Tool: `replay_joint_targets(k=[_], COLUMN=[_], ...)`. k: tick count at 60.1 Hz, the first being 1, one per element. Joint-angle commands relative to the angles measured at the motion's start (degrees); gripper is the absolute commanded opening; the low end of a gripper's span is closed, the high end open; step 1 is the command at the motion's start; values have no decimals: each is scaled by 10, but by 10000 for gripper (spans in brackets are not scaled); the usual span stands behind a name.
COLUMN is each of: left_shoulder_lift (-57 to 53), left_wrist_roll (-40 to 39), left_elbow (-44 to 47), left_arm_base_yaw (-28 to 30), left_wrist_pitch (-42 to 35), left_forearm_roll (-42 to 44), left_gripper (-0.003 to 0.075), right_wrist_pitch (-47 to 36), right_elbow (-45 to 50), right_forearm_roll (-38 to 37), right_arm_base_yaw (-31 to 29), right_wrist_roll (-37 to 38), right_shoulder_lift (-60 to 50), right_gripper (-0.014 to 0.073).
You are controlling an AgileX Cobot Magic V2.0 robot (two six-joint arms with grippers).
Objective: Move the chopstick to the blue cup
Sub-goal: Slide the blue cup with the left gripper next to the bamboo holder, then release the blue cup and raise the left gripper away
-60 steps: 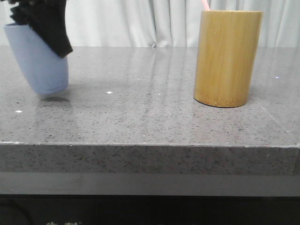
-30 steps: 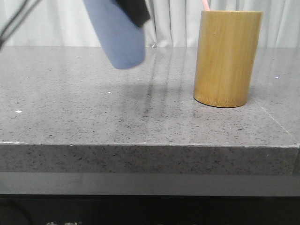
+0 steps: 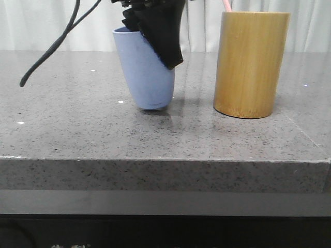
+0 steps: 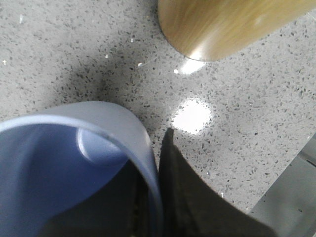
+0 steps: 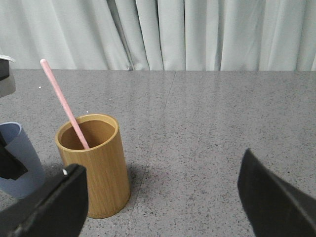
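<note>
My left gripper [image 3: 168, 56] is shut on the rim of the blue cup [image 3: 147, 72], with one finger inside and one outside. The cup is slightly tilted, its base at or just above the table, a little left of the bamboo holder [image 3: 252, 64]. In the left wrist view the cup [image 4: 59, 163] is empty and its wall is pinched by the gripper [image 4: 155, 165]. One pale pink chopstick [image 5: 64, 103] leans inside the holder [image 5: 94, 163]; only its tip [image 3: 226, 5] shows in the front view. My right gripper [image 5: 160, 165] is open and empty, well back from the holder.
The grey speckled stone table [image 3: 155, 134] has its front edge near the camera. A black cable [image 3: 57, 46] hangs from the left arm over the table's left part. White curtains [image 5: 197, 34] stand behind the table.
My left gripper carried the blue cup from the far left, up through the air, then right and down beside the bamboo holder. The holder and chopstick have not moved.
</note>
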Motion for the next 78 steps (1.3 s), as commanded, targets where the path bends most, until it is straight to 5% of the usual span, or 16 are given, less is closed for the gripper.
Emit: replay_joint_targets(k=[1,21,50,59,78], left_shoulder_lift=[-28,-28,-88,-117,-200], left_wrist_roll=[-2,-2,-35,-39,-81], left_elbow=[-23,-27,-90,-87,-5], left_arm_base_yaw=[-5,-5,-5,-4,83], left_wrist_pitch=[-16,-19,13,13,13], left_forearm_roll=[-1,-1,8,52,99], left_gripper=[80,330,344,286,20], right_wrist_pitch=[-44,-44,-44,-44,-44], right_elbow=[-19,-19,-19,-19,-19], right_forearm_roll=[4,4,4,4,4], right_arm_base_yaw=[-4,-4,-4,-4,-4], right_wrist_roll=[-6,-6,-6,-6,-6], right_shoulder_lift=[8,8,8,8,8], right_gripper=[626,626,626,626,626])
